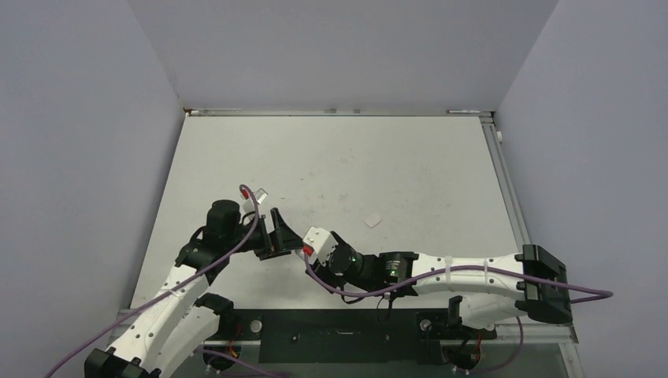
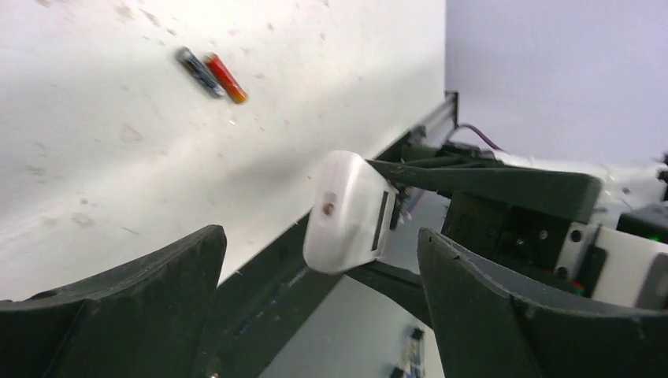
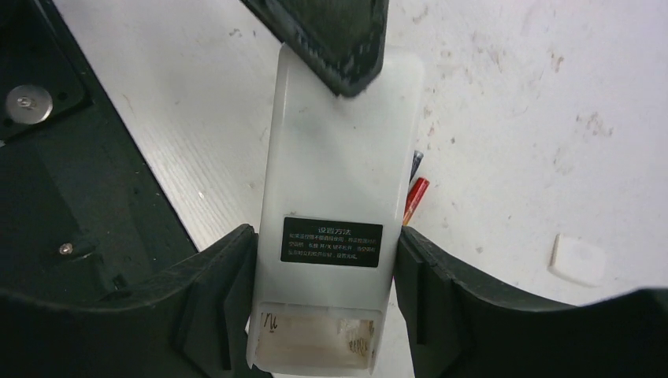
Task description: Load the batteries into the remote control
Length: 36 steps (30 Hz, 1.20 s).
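Left pincer [image 2: 319, 236] gapes wide; right pincer [image 3: 323, 236] clamps the remote control [image 3: 335, 157], both arms angled inward, nose to nose.

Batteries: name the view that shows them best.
Left wrist: both batteries lie side by side on the table, fully in view. Right wrist shows only their ends past the remote's edge. The top view does not show them.

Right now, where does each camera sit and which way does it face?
Top external: above, behind the bases, looking down on the table; both arms show.
Left wrist: faces across the table at the remote control's end and the batteries; open left gripper frames it.
Right wrist: looks down the remote control's back; right gripper clamps it.
Shared: both wrist views show remote control, batteries.
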Each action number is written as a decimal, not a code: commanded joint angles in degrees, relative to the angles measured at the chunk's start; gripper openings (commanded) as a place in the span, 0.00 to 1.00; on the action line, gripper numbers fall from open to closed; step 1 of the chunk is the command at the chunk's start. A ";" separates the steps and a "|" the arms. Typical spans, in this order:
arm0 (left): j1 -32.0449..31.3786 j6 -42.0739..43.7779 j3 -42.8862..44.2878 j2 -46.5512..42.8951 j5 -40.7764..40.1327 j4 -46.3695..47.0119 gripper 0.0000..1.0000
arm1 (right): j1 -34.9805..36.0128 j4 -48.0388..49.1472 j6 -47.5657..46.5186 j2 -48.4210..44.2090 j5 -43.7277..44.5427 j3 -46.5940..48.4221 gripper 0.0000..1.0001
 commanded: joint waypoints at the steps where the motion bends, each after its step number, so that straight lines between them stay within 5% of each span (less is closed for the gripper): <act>1: 0.80 3.59 4.61 -2.43 -12.37 -8.61 0.90 | 0.63 -3.73 10.65 3.98 5.57 2.91 0.09; 5: 1.00 3.87 5.96 -4.79 -19.50 -12.22 0.97 | 0.82 -4.29 17.11 7.25 8.29 3.67 0.09; 18: 1.18 0.36 7.11 -8.88 -32.86 -19.68 0.96 | 0.61 0.01 29.95 19.12 13.81 5.45 0.09; 29: 1.19 -0.78 7.37 -11.39 -35.35 -21.67 0.96 | -0.58 2.29 35.51 25.80 14.90 8.11 0.09; 36: 1.19 -1.18 7.45 -11.88 -35.26 -22.26 0.96 | -0.94 2.24 38.18 28.34 14.42 9.08 0.20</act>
